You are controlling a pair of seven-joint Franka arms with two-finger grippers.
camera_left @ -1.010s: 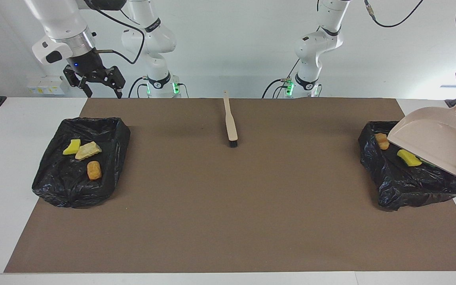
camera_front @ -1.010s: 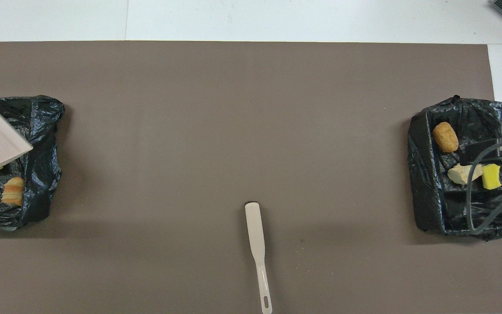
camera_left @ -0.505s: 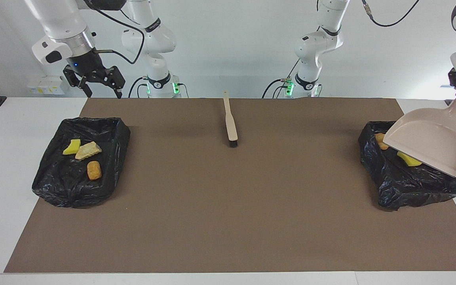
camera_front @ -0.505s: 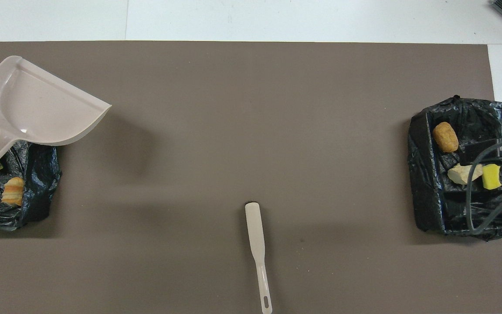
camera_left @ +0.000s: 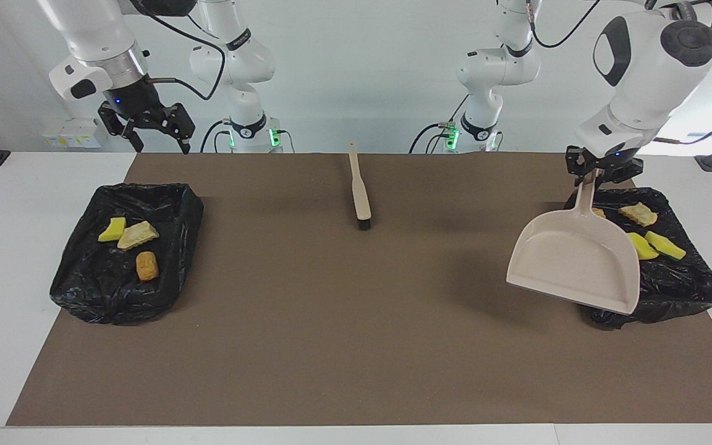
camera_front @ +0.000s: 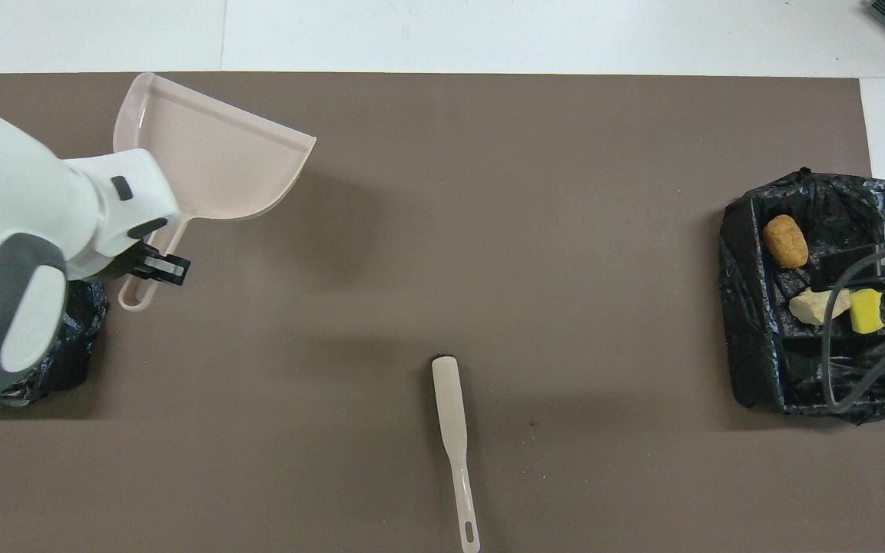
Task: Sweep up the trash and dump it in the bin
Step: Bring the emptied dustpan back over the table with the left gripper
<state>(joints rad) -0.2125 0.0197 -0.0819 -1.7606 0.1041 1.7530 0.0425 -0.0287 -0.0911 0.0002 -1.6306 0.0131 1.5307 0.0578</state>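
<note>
While the seven scraps of trash lie split between two bins, none is on the mat. Three of them, a yellow sponge piece, a pale tan crumbly chunk and an orange-brown lump, sit in the black bag-lined bin at the right arm's end of the table. A tan chunk and two yellow-green sponge pieces show in the second black bag-lined bin at the left arm's end; a further scrap is mostly hidden by the pan. An empty beige plastic dustpan hangs tilted in the air over the mat's edge beside that bin, its handle clamped in the left gripper. A beige long-handled brush with dark bristles lies on the brown mat midway between the bins, near the robots. High above the first bin, the right gripper waits with its fingers spread apart, holding nothing.
</note>
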